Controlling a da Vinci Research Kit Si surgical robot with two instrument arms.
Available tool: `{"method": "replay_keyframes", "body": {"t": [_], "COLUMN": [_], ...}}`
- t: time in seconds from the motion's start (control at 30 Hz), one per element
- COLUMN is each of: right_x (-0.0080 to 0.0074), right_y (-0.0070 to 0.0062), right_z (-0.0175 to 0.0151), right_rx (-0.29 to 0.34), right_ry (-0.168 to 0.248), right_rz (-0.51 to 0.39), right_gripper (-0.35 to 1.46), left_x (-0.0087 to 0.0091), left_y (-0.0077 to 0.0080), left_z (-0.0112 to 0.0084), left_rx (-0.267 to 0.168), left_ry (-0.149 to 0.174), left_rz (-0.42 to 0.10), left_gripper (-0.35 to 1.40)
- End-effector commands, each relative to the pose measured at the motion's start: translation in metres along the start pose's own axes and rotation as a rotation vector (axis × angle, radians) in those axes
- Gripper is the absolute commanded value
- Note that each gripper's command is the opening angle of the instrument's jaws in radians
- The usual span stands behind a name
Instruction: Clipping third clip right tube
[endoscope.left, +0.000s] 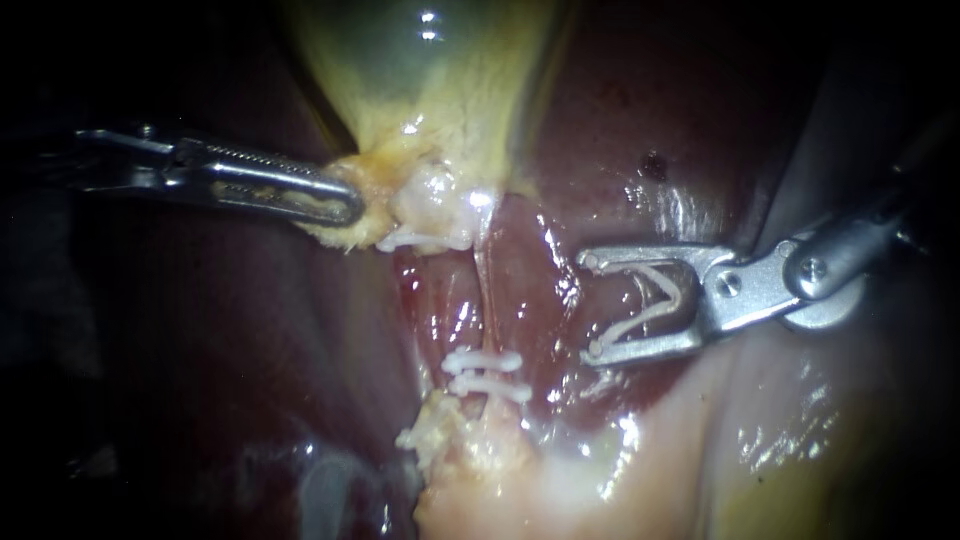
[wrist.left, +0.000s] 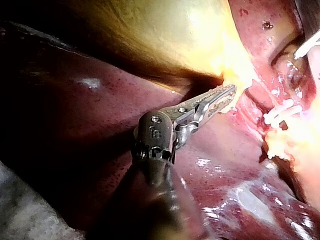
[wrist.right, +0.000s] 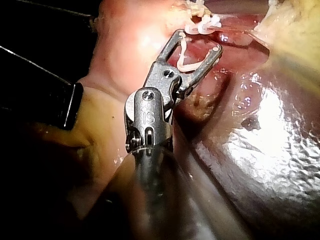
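Observation:
A thin pale tube (endoscope.left: 483, 290) runs down from the gallbladder (endoscope.left: 430, 80) neck. It carries two white clips (endoscope.left: 487, 375) low down and one clip (endoscope.left: 420, 240) near the neck. My right instrument (endoscope.left: 592, 306) sits just right of the tube and apart from it. Its jaws stand wide and hold an unclosed white clip (endoscope.left: 660, 300) between them; the right wrist view shows this clip (wrist.right: 189, 59) seated in the right instrument (wrist.right: 199, 42), short of the clips (wrist.right: 202, 24) on the tube. My left instrument (endoscope.left: 345, 208) is shut on yellowish gallbladder tissue, as the left instrument (wrist.left: 227, 95) also shows.
Dark red liver (endoscope.left: 200, 350) surrounds the field on both sides. Pale fatty tissue (endoscope.left: 470, 460) lies below the two lower clips. Wet, shiny liver surface (wrist.right: 270, 120) lies beside the right instrument's shaft.

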Motion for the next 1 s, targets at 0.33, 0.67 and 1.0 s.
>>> {"method": "replay_keyframes", "body": {"t": [0.33, 0.67, 1.0], "right_x": [-0.0001, -0.0001, -0.0001], "right_y": [0.0000, 0.0000, 0.0001], "right_z": [0.0001, 0.0001, 0.0002], "right_rx": [-0.001, -0.001, -0.001], "right_ry": [0.000, 0.000, 0.000], "right_rz": [0.000, 0.000, 0.001], "right_gripper": [0.50, 0.50, 0.50], "left_x": [0.0009, 0.0061, 0.0082], "left_y": [0.0006, 0.0033, 0.0054], "left_z": [-0.0022, -0.0091, -0.0112], "left_rx": [-0.013, 0.015, 0.019], "left_ry": [-0.004, 0.037, 0.063], "left_rz": [-0.005, -0.006, 0.004], "left_gripper": [-0.35, -0.35, -0.35]}}
